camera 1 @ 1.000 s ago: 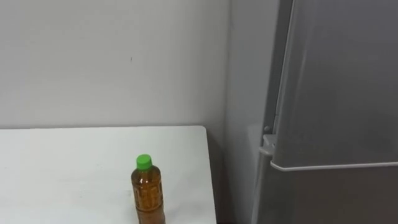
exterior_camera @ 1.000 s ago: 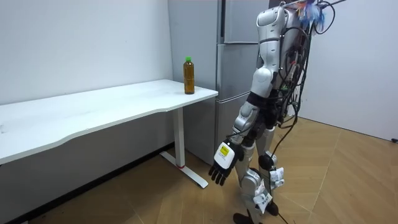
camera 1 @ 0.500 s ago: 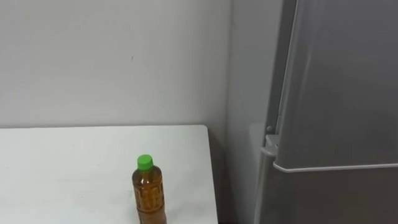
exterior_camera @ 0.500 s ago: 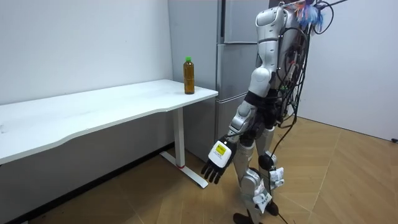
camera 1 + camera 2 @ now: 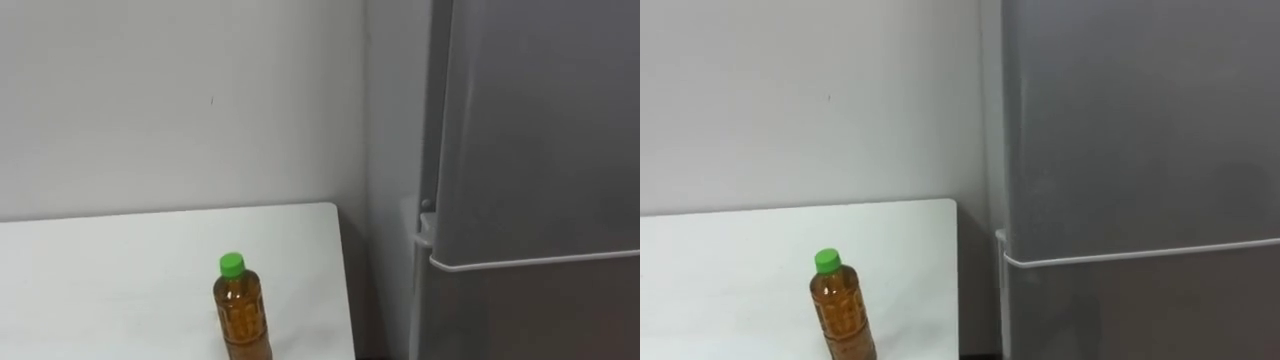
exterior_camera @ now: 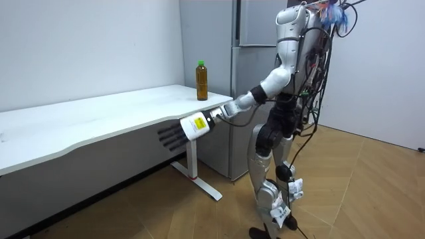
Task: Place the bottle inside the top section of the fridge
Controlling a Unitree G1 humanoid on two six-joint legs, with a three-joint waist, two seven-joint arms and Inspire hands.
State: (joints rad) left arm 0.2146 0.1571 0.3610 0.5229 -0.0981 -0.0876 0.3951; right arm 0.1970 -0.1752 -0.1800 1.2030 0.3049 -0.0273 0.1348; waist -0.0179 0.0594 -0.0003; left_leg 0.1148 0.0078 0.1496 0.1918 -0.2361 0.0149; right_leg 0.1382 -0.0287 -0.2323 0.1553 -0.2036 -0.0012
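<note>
Movement in the last half second belongs to the left arm: it hung beside the robot's leg with the hand low by the knee, and it has now swung up and forward. The left hand (image 6: 180,131) is held out at about the height of the table's (image 6: 99,113) edge, on the near side of it in the room view. Its fingers (image 6: 167,136) are straight and slightly spread, holding nothing. The robot has not stepped. It stands on the wooden floor (image 6: 372,179) by the table's end, with the fridge (image 5: 540,150) just beyond. The bottle (image 5: 240,312) (amber drink, green cap) has not moved. It stands upright on the white tabletop close to the end edge nearest the fridge, and in the room view it is well apart from the raised hand, further along the tabletop and higher than the fingers. The small slide of the fridge across the eye views is the head's own shift. My reading is that the reach for the bottle has only just begun. The hand must still rise over the table's edge and travel toward that end corner before the fingers can close round the bottle. Both fridge doors are shut, with the seam between the upper door (image 5: 545,120) and the lower one unbroken, so opening the upper compartment is also still to do.
</note>
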